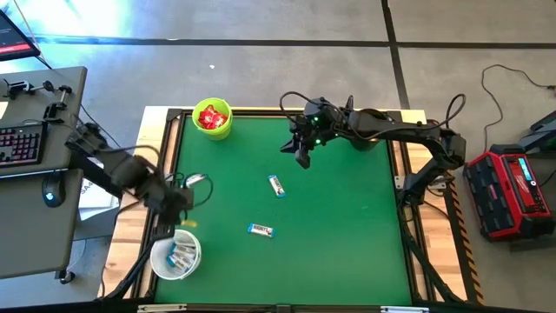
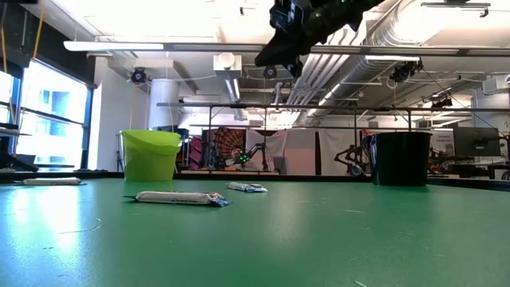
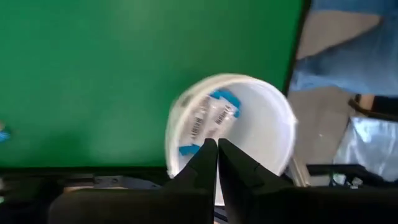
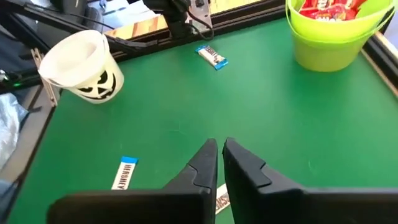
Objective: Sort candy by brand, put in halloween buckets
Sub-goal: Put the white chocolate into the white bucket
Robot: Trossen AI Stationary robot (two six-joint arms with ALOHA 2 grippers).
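Three slim white-and-blue bars lie loose on the green table [image 1: 347,252]: one bar [image 1: 276,184] near the middle, angled, a second bar [image 1: 260,229] nearer the front edge, lying roughly crosswise, and a third near the left edge. They are apart from each other and touch nothing else. In the low view all three rest flat on the mat, the second bar [image 2: 182,198] closer to the camera and the first bar [image 2: 247,187] behind it.

The white bucket [image 1: 176,255] stands at the front left corner and holds several white-and-blue bars; in the right wrist view a jack-o'-lantern face shows on its side [image 4: 84,66]. The lime green bucket [image 1: 213,119] stands at the far left corner, filled with red packets [image 1: 211,116]. The black bucket [image 2: 401,158] stands at the far right, and in the high view it is mostly hidden under the right arm.

The left end effector [image 3: 217,149] hangs over the white bucket's far rim with its fingers pressed together and nothing between them. The right end effector [image 4: 220,151] is raised well above the table behind the first bar, its fingers nearly touching and gripping nothing.

Beyond the table, a desk with a keyboard [image 1: 19,143] stands on the left and a red case [image 1: 512,191] sits on the floor at the right
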